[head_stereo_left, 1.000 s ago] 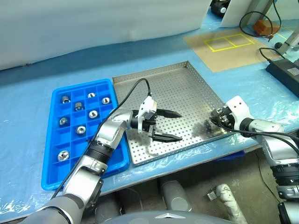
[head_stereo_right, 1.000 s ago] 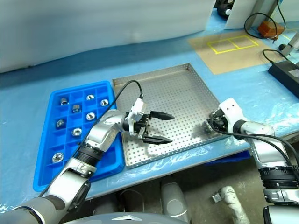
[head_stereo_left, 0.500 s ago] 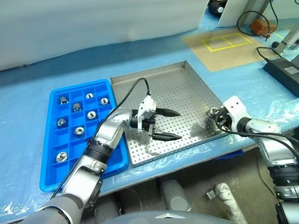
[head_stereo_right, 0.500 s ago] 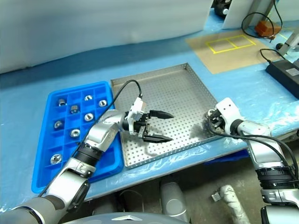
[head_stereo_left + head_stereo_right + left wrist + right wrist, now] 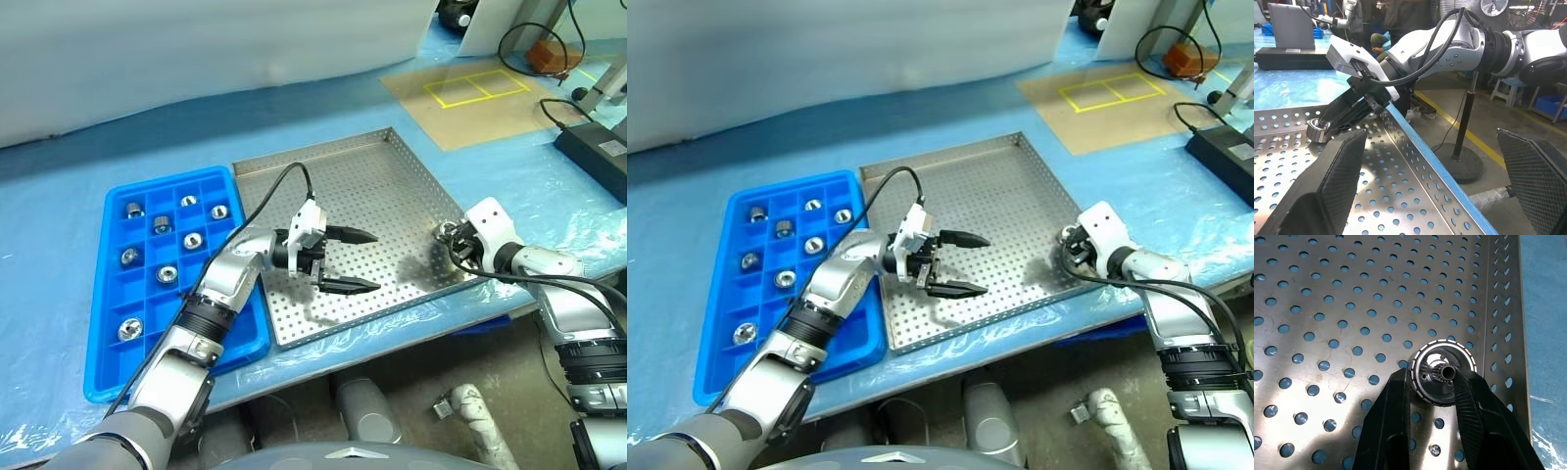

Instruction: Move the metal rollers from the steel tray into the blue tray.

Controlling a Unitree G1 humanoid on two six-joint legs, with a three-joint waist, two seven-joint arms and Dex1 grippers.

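Our right gripper [image 5: 1432,382] is clamped on a metal roller [image 5: 1444,372] at the steel tray's [image 5: 392,186] right rim, its bore facing us, well away from the blue tray [image 5: 113,323] beyond the spread-fingered left gripper [image 5: 353,261].

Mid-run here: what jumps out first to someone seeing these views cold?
The right gripper closed on a metal roller near the steel tray's right rim. Next, the left gripper, fingers spread wide, hovers over the tray's middle. At left, the blue tray already holds several rollers.
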